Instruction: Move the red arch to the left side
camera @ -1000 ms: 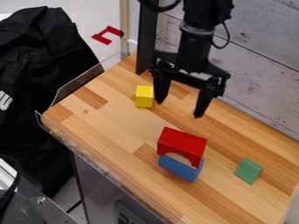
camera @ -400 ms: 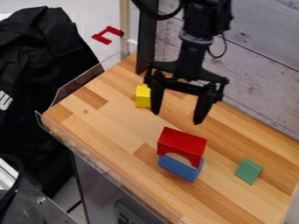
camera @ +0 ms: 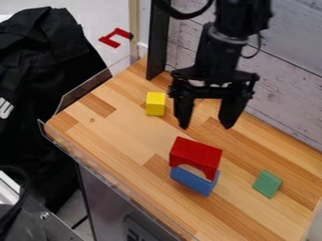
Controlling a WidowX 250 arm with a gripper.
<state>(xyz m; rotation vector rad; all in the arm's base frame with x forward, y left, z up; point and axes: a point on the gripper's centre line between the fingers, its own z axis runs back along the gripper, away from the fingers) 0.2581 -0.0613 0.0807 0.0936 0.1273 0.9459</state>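
The black gripper point(camera: 205, 127) hangs over the upper middle of the wooden table, its two fingers spread apart with nothing between them. Below it in the view stands the red arch point(camera: 196, 154), its opening facing down. A blue block point(camera: 194, 181) lies directly under the arch and shows through the opening. The gripper is apart from both.
A yellow block point(camera: 155, 103) stands to the left of the gripper. A green block point(camera: 267, 184) lies to the right of the arch. Clear low walls point(camera: 119, 188) run along the wooden table's point(camera: 119, 136) left edges, and a whitewashed plank wall point(camera: 289, 84) rises behind.
The arm has shifted to the right in the view since the frame just before, and the gripper has turned somewhat. Its fingers stay apart. The blocks and the arch have not moved.
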